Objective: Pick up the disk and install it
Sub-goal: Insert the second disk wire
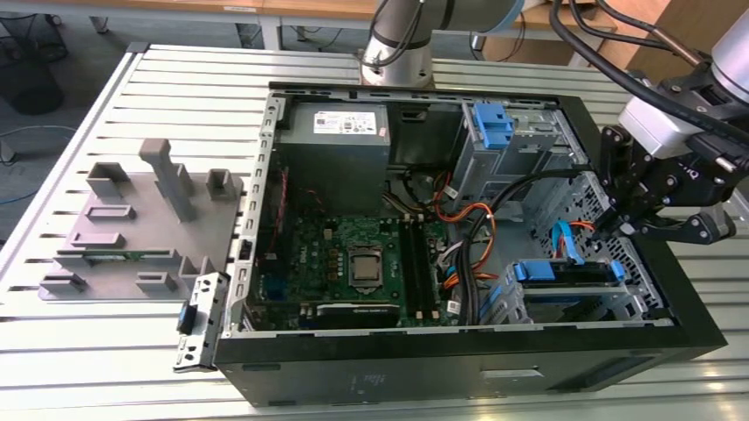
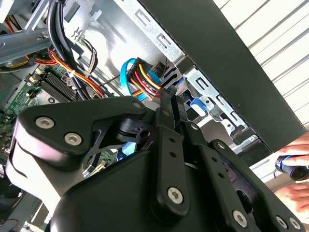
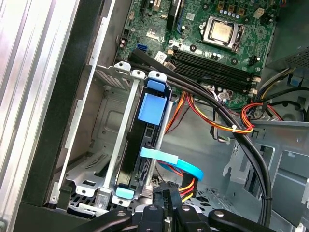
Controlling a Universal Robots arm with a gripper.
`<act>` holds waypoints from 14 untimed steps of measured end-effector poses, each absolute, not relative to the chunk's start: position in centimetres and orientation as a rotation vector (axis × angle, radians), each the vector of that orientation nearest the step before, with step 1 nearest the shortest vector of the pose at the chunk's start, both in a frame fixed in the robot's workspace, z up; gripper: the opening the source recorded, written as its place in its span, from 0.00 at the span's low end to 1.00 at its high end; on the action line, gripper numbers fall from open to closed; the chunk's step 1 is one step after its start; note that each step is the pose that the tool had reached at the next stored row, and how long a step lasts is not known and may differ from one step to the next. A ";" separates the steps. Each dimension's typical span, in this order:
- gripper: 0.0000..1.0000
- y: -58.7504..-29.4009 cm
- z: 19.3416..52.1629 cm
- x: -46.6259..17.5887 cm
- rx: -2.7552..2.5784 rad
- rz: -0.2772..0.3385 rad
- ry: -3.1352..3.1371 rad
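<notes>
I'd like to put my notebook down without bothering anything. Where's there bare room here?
The slatted table is bare in front of the grey holder block, at the exterior view's left, and behind it toward the far edge. Inside the computer case it's crowded: cables, circuit board, and the gripper at the drive bay.

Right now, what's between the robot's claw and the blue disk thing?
In the first wrist view, a blue ribbon cable and a connector's coloured wires lie between gripper and disk.

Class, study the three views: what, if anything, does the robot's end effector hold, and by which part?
The black cable plug with the coloured wires, by its body. The end effector hangs above the case's drive bay, where the disk sits edge-on in its blue rails, with cables plugged in; no grip on the disk shows.
</notes>
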State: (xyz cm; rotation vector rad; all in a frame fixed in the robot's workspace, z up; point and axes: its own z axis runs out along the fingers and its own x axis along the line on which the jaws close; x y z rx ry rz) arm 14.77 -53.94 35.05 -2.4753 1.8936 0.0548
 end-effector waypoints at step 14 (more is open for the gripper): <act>0.16 -54.0 34.8 14.3 -2.400 0.021 2.007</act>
